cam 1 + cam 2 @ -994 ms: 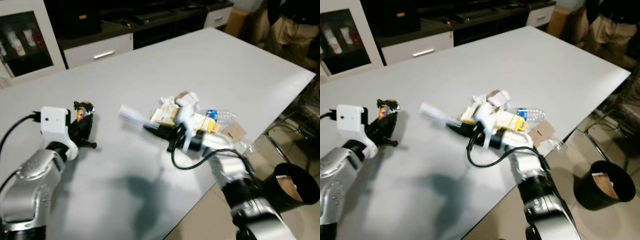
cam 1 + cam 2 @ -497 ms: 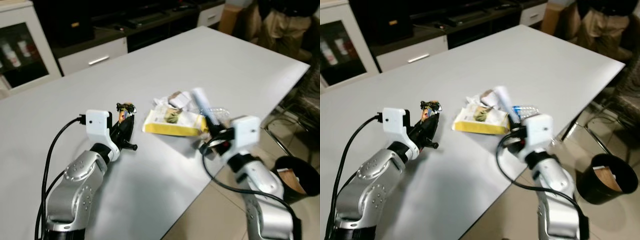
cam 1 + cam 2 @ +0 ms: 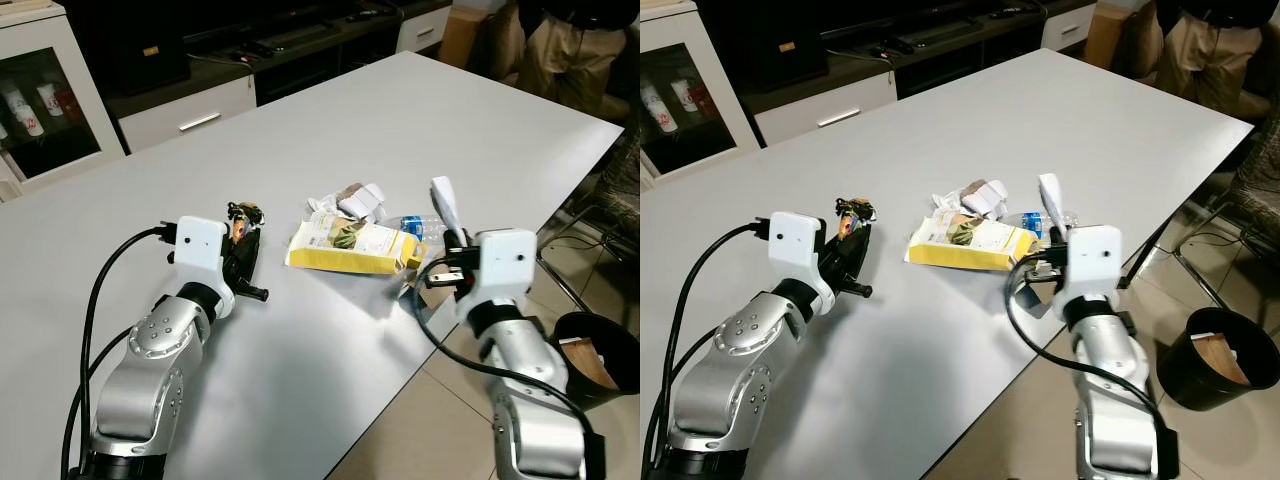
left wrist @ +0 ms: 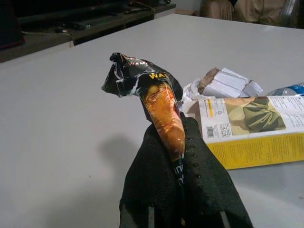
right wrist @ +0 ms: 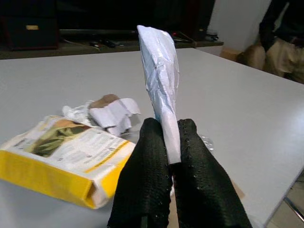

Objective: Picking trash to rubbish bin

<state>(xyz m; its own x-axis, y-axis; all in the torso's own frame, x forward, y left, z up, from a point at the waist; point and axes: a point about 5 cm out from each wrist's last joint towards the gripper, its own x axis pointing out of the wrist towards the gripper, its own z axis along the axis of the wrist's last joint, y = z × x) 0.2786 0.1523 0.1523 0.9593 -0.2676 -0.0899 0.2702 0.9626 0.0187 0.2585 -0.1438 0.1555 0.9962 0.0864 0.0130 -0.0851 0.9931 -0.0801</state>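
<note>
Trash scattered around a yellow box point(image 3: 352, 245) on the white table point(image 3: 420, 110), seen from the left eye: crumpled white paper point(image 3: 360, 199) just behind the box, clear plastic bottle point(image 3: 425, 226) at the box's far-right end. Left gripper point(image 3: 243, 240) to the left of the box, closed on a dark snack wrapper point(image 3: 243, 218), slightly apart from the box. Right gripper point(image 3: 452, 238) just right of the box at the table edge, closed on a white paper strip point(image 3: 443, 203) pointing upward. Black rubbish bin point(image 3: 592, 362) on the floor, well to the right of the box, brown paper inside. Person in tan trousers point(image 3: 560, 45) beyond the table's far corner.

Right eye: same layout; bin point(image 3: 1222, 355) well apart from the box.

Left wrist: black fingers point(image 4: 156, 190) clamped on the lower end of the wrapper point(image 4: 156, 102), which rises twisted above them; box point(image 4: 247, 123) and crumpled paper point(image 4: 228, 81) lying beyond.

Right wrist: fingers point(image 5: 149, 175) pressed on both sides of the strip point(image 5: 161, 85), upright between them; box point(image 5: 61, 154) lying flat beside, crumpled paper point(image 5: 107, 110) behind the box.
</note>
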